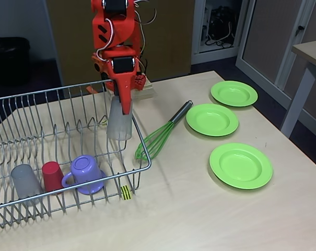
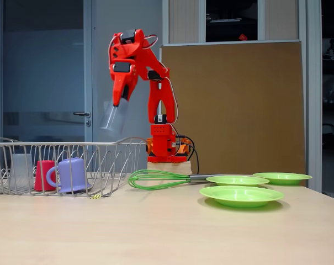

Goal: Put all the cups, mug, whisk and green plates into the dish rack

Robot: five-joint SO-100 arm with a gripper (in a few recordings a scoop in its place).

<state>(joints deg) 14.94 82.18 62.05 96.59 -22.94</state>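
Observation:
My red gripper (image 1: 124, 107) (image 2: 118, 102) is shut on the base of a translucent grey cup (image 1: 119, 121) (image 2: 113, 117), held upside down in the air above the right end of the dish rack (image 1: 142, 149) (image 2: 109, 144). Inside the rack, upside down near its front, stand another grey cup (image 1: 26, 181) (image 2: 20, 168), a red cup (image 1: 52, 175) (image 2: 42, 175) and the purple mug (image 1: 86, 173) (image 2: 70, 175). The green whisk (image 1: 160, 137) (image 2: 155, 179) lies on the table just right of the rack. Three green plates (image 1: 234, 93) (image 1: 212, 119) (image 1: 241, 165) (image 2: 241, 195) lie further right.
The arm's base (image 1: 139, 86) (image 2: 168, 150) sits on a wooden block behind the rack's right corner. The table edge (image 1: 283, 141) runs close beside the plates in a fixed view. A yellow-black tag (image 1: 126, 193) hangs on the rack's front.

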